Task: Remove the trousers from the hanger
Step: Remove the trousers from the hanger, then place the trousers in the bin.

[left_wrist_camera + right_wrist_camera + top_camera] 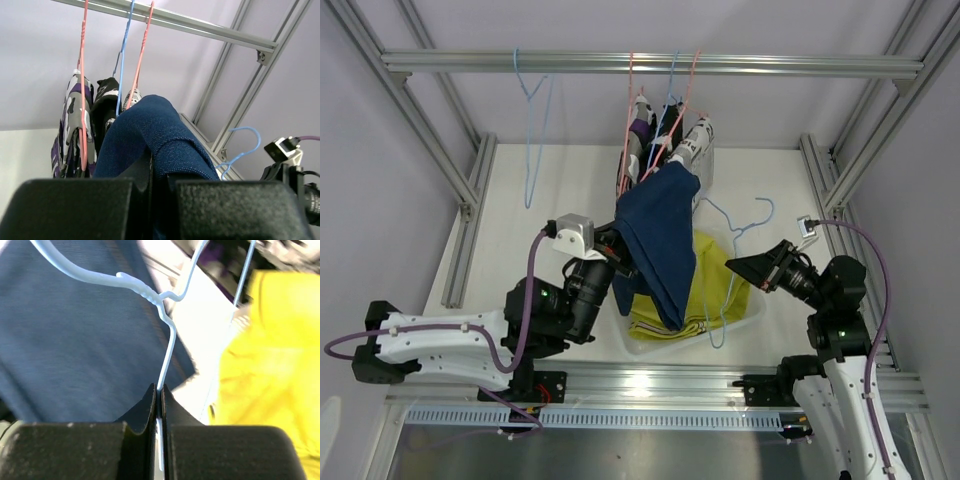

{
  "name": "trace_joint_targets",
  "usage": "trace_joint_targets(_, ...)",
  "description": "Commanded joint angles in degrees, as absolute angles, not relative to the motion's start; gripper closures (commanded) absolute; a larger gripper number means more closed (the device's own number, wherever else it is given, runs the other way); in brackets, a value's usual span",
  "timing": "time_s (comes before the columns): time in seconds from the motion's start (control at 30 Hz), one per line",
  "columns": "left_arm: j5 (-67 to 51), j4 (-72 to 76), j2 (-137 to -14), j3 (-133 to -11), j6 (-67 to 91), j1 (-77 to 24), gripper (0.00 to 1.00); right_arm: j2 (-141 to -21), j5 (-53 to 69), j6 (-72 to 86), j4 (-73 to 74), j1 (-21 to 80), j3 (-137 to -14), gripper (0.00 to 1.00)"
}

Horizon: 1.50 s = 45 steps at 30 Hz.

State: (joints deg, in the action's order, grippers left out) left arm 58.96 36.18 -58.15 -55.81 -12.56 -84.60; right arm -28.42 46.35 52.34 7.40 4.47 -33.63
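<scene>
Your plain navy fabric trousers (658,240) hang in a long fold from your left jaws, which are clamped on the cloth near its top. The lower end droops over the plain yellow trousers (710,280) lying in the clear plastic bin (692,347) on the white surface (570,190). Your right jaws are pressed together on a thin pale-blue wire hanger (170,347), just right of the navy pair. Behind, three patterned pairs of trousers (665,135) hang on pink and blue hangers from the aluminium rail (800,66).
</scene>
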Motion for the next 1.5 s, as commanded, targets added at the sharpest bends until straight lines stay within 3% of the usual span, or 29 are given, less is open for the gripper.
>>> trace_joint_targets(0.0,57.57,37.45,-55.81,-56.69,-12.57,-84.64,0.99,-28.21,46.49,49.04,9.41,3.26,-31.12,1.0)
trace_joint_targets(0.37,56.6,22.16,-47.91,-54.59,-7.65,-84.73,0.99,-28.74,50.62,44.65,13.79,-3.69,-32.95,1.0)
trace_joint_targets(0.63,61.26,12.84,-39.12,-49.4,-2.38,-84.73,0.99,-29.0,51.15,43.68,15.91,-5.62,-36.12,1.0)
trace_joint_targets(0.87,65.82,8.35,-38.76,-48.96,-2.9,-84.73,0.99,-29.27,51.24,44.03,16.35,-6.06,-38.85,1.0)
trace_joint_targets(1.17,65.84,11.78,-50.61,-48.34,-3.52,-84.55,0.99,-29.88,51.94,44.38,17.14,-6.42,-42.53,1.0)
trace_joint_targets(1.47,59.42,5.9,-71.17,-52.64,12.03,-84.2,0.99,-30.23,52.65,43.15,21.18,-7.12,-49.04,1.0)
